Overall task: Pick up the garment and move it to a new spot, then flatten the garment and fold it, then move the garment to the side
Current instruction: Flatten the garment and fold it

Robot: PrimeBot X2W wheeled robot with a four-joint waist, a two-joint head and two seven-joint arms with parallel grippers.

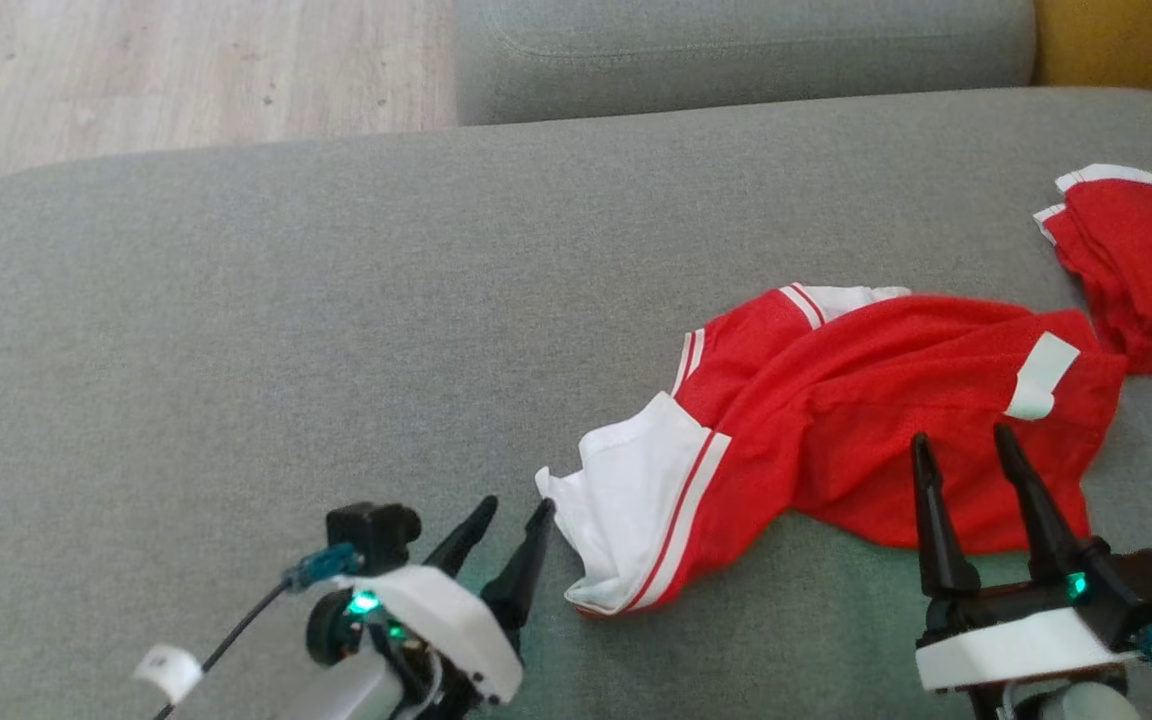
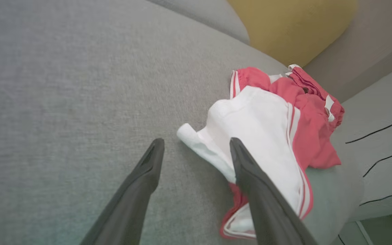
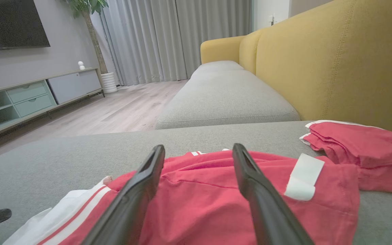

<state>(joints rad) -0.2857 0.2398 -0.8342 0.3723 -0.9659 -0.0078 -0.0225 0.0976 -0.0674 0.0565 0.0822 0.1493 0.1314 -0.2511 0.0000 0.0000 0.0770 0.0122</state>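
The garment (image 1: pixel 866 400) is a red shirt with white, red-striped sleeves, lying crumpled on the grey seat cushion (image 1: pixel 336 300). My left gripper (image 1: pixel 518 510) is open at the tip of the white sleeve (image 1: pixel 636 500), holding nothing. In the left wrist view, the sleeve (image 2: pixel 260 136) lies by the right finger and its corner reaches between the open gripper (image 2: pixel 196 141) fingers. My right gripper (image 1: pixel 963 437) is open over the garment's red lower edge. Seen from the right wrist, the gripper (image 3: pixel 197 147) points across the red cloth (image 3: pixel 199 190).
A second red garment (image 1: pixel 1146 270) lies folded at the cushion's right edge, touching the first. The yellow sofa back (image 3: pixel 335 61) rises to the right, and another grey cushion (image 1: pixel 736 50) lies beyond. Wooden floor (image 1: pixel 186 70) is at the far left.
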